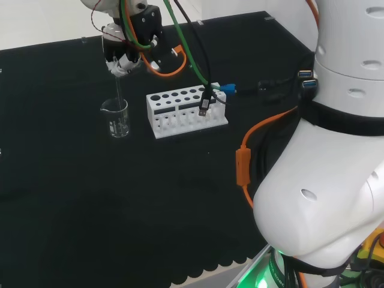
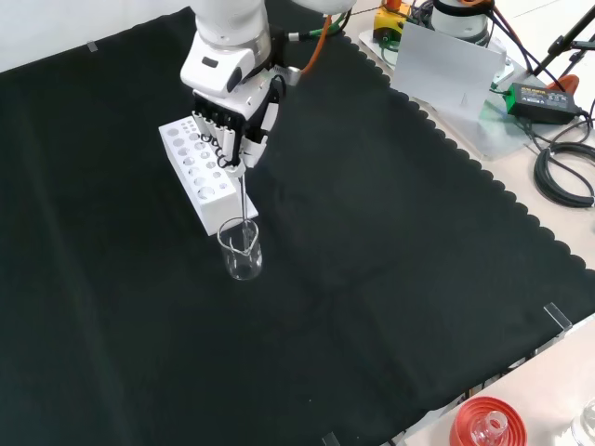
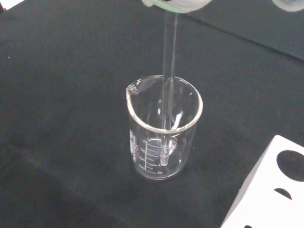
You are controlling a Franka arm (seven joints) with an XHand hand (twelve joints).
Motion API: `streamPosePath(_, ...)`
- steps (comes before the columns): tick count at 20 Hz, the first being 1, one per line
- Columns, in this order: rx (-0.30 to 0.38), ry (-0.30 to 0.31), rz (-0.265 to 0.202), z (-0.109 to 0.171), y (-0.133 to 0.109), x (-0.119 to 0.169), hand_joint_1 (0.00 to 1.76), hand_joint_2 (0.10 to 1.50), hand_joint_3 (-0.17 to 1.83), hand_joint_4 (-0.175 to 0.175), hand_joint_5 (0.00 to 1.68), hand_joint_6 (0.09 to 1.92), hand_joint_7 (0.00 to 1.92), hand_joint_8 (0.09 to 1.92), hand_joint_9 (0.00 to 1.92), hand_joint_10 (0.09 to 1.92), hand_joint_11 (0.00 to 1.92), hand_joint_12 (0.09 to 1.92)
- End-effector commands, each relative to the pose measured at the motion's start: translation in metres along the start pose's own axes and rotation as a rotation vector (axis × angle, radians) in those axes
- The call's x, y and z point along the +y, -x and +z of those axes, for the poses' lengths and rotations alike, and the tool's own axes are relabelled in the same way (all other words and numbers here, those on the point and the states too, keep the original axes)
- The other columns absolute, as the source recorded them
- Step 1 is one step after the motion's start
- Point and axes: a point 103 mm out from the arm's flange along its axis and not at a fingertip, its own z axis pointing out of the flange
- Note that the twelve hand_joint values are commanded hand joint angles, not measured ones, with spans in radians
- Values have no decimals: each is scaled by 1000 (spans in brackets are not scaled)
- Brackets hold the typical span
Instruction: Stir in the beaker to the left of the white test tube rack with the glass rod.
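Glass rod (image 3: pixel 169 71) dips into clear beaker (image 3: pixel 164 128)

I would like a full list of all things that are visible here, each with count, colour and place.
Beaker: one, clear glass, on the cloth, left of the rack in the head view.
Glass rod: one, clear, upright, lower end inside the beaker.
Test tube rack: one, white, mid-cloth.
Cloth: one, black, covers the bench.
Red ribbed stand: one, front view's bottom edge, off the cloth.
Cables: orange and green, along the arm.
Robot hand: one, black and white, curled round the rod's top.
Arm: one, white.
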Motion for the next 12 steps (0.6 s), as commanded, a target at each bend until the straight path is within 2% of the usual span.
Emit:
streamPosePath(1,14,7,0,-1,-13,-6,1324,1034,-175,-175,1277,416,1614,87,1634,531,1555,892)
streamPosePath(6,27,13,-9,1,-21,-1,1324,1034,-175,-175,1277,416,1614,87,1633,532,1555,892)
streamPosePath(12,6,21,-18,-7,-29,2,1324,1034,-175,-175,1277,417,1615,87,1633,532,1554,892)
